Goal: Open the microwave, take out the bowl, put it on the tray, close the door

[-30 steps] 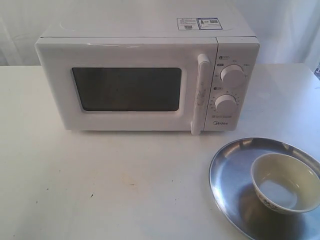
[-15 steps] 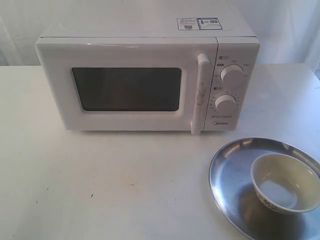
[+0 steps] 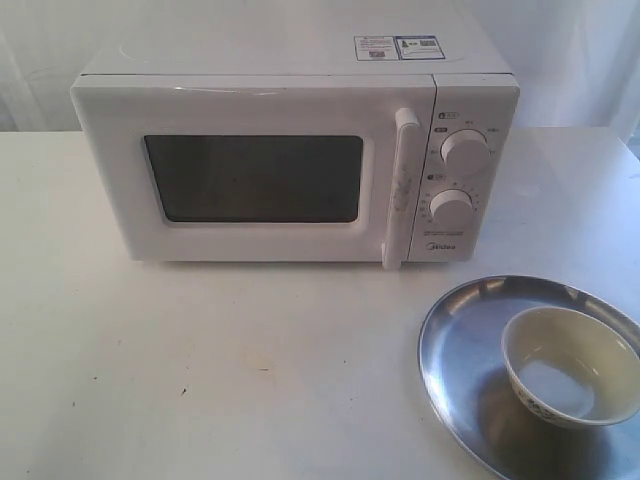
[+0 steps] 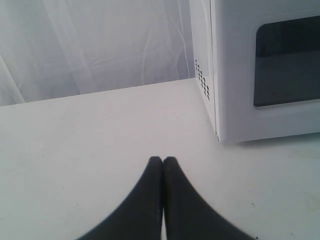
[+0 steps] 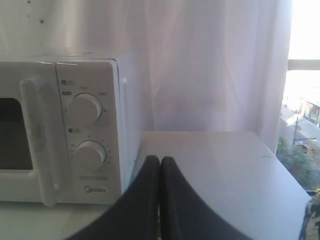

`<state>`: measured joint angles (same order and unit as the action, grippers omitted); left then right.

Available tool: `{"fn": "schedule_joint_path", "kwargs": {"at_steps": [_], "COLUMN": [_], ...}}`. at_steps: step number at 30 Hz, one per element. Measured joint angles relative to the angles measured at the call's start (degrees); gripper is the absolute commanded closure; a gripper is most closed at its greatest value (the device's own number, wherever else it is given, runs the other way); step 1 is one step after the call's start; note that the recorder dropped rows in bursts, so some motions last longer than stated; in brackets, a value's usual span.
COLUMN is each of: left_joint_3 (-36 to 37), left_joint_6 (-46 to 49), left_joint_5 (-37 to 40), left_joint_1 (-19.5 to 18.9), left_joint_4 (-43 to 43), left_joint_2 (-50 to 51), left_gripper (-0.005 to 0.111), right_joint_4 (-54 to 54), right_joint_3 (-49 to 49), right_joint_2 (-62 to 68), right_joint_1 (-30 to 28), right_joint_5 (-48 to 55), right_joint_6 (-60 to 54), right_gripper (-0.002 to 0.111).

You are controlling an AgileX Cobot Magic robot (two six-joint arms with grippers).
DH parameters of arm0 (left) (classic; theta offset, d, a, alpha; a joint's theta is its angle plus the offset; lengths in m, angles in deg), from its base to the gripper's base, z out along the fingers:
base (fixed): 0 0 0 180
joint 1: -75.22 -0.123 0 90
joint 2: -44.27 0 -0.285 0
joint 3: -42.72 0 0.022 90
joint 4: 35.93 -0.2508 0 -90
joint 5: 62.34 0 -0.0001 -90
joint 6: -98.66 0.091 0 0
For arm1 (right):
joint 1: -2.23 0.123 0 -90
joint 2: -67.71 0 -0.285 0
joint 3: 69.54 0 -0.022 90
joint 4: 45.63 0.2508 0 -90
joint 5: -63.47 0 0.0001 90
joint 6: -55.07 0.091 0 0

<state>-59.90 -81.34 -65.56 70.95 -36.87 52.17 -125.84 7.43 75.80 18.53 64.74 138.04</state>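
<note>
So the microwave point(image 3: 290, 160) sits on the white table point(image 3: 200, 370) with its door point(image 3: 250, 180) fully shut, dark window facing the camera, and the vertical handle point(image 3: 400, 190) right beside the two knobs point(image 3: 465, 152). Stickers point(image 3: 397, 47) are on top of the microwave, toward the knob side. The tray point(image 3: 460, 340) lies in front of the microwave, off toward the knob end and a bit apart from it, and the bowl point(image 3: 570, 365) stands upright in it. It looks empty, though the glare inside makes that hard to swear to. The left gripper point(image 4: 163, 161) hangs over bare table out past the microwave's window-side corner, fingers pressed together with nothing between them. The right gripper point(image 5: 159, 160) is off the microwave's knob end, fingers also closed tight on nothing. Neither one is touching the microwave. There's a pale curtain point(image 5: 210, 65) behind the microwave.
</note>
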Motion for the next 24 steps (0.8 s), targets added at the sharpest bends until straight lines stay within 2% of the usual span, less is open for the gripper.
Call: {"fn": "schedule_joint_path", "kwargs": {"at_steps": [8, 11, 14, 18, 20, 24], "left_joint_3": [0.0, 0.0, 0.0, 0.0, 0.0, 0.0], "left_joint_6": [0.0, 0.0, 0.0, 0.0, 0.0, 0.0], "left_joint_5": [0.0, 0.0, 0.0, 0.0, 0.0, 0.0], "left_joint_1": [0.0, 0.0, 0.0, 0.0, 0.0, 0.0], "left_joint_4": [0.0, 0.0, 0.0, 0.0, 0.0, 0.0], "left_joint_2": [0.0, 0.0, 0.0, 0.0, 0.0, 0.0], "left_gripper": [0.107, 0.107, 0.107, 0.107, 0.107, 0.107], "right_joint_4": [0.0, 4.2, 20.6, 57.0, 71.3, 81.1], "right_joint_3": [0.0, 0.0, 0.0, 0.0, 0.0, 0.0], "right_joint_2": [0.0, 0.0, 0.0, 0.0, 0.0, 0.0], "right_joint_1": [0.0, 0.0, 0.0, 0.0, 0.0, 0.0], "right_joint_5": [-6.3, -6.5, -5.8, -4.7, -4.3, -3.5], "right_joint_6": [-0.1, -5.2, -22.7, -59.5, -73.7, -83.0], "right_gripper": [0.108, 0.108, 0.108, 0.108, 0.108, 0.108]}}
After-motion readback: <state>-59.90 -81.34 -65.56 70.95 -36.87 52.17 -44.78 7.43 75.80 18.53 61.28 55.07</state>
